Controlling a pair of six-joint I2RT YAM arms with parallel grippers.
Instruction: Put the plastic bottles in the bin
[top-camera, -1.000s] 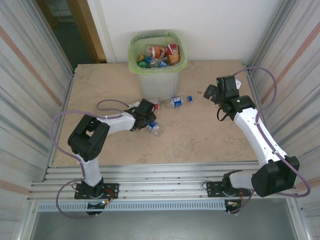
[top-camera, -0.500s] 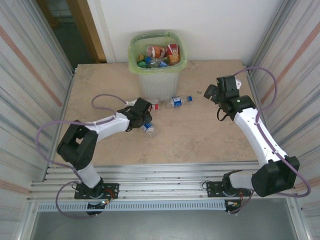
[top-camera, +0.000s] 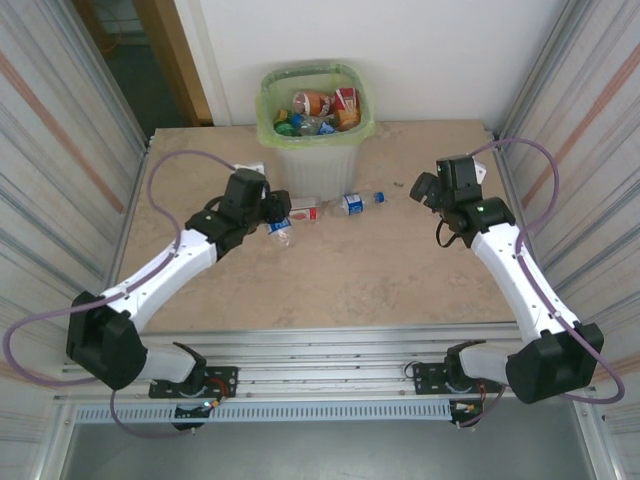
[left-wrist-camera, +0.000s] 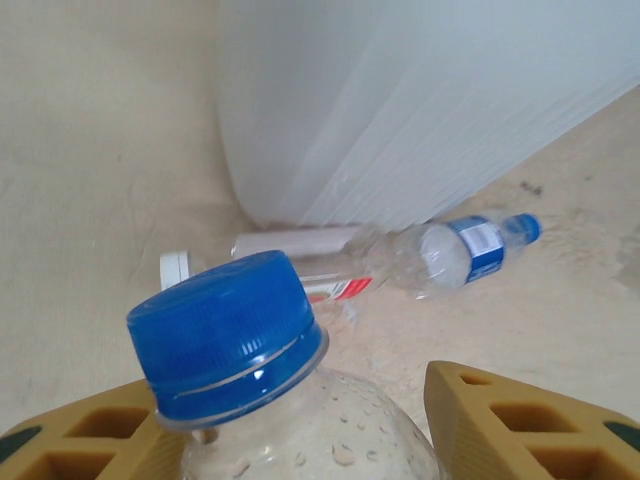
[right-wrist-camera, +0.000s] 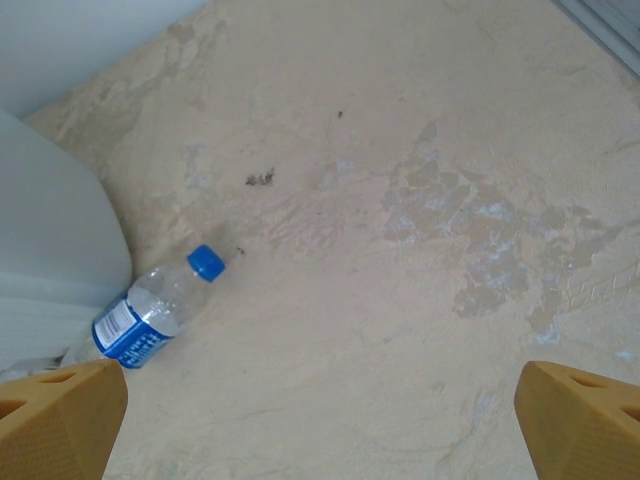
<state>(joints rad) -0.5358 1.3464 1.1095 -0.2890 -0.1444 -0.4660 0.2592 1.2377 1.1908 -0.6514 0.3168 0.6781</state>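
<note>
swung nearer the bin, left hand pinches a blue-capped bottle.

Two slim robot arms were seen, the left arm and the right arm, each built of white links joined by black motor housings. Lilac cables were looped loosely along both. The fingers (blocky, with square hollows) were moulded in ochre plastic, and black bases were bolted down.

No lettering on the bottle labels (blue, red) is legible
</note>
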